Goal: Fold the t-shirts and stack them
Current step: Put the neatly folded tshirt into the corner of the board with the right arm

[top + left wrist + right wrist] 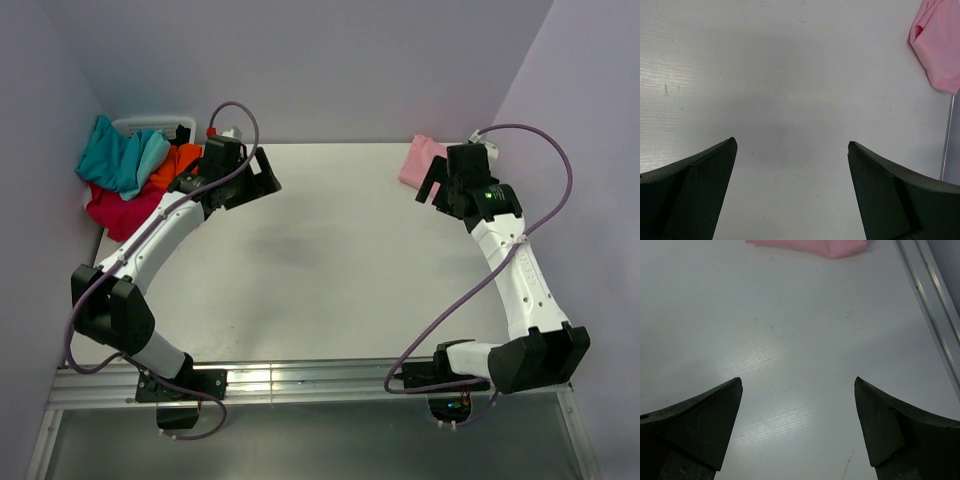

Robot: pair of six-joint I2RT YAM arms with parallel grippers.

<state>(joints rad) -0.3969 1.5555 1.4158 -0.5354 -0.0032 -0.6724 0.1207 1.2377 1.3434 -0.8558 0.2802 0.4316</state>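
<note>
Jaws: my left gripper [792, 142] and right gripper [798, 380] both gape wide, empty | Shirts: pink t-shirt [422, 160] folded at far-right corner; teal t-shirt [115, 158], orange t-shirt [180, 160] and crimson t-shirt [118, 210] heaped far-left | Handling: probably light, limp, sagging; I'd pinch shoulder seams or hem.
</note>
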